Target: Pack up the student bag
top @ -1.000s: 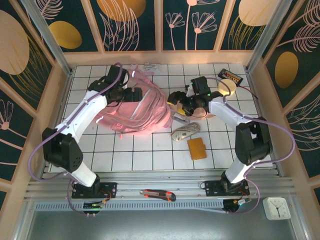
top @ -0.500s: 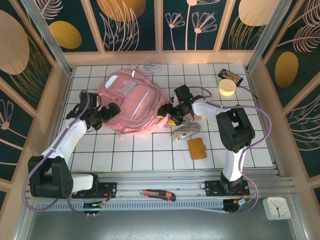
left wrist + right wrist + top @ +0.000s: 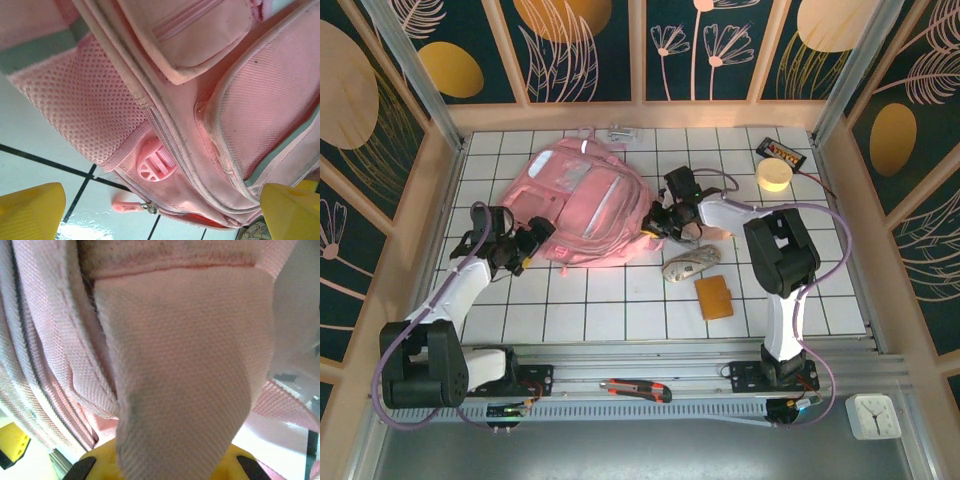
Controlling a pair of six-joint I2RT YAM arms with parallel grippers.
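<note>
Seen from above, bright even light falls on the white worktop point(image 3: 620, 300). I note soft, faint shadows under the arms, and the frame posts lean outward at the corners. In the left wrist view the student bag point(image 3: 200, 100) is sharp, the tile below it carries glare, and the yellow fingertips point(image 3: 30, 212) of the left hand point(image 3: 160, 220) blur. In the right wrist view the weave is crisp, with washed-out white at right.
</note>
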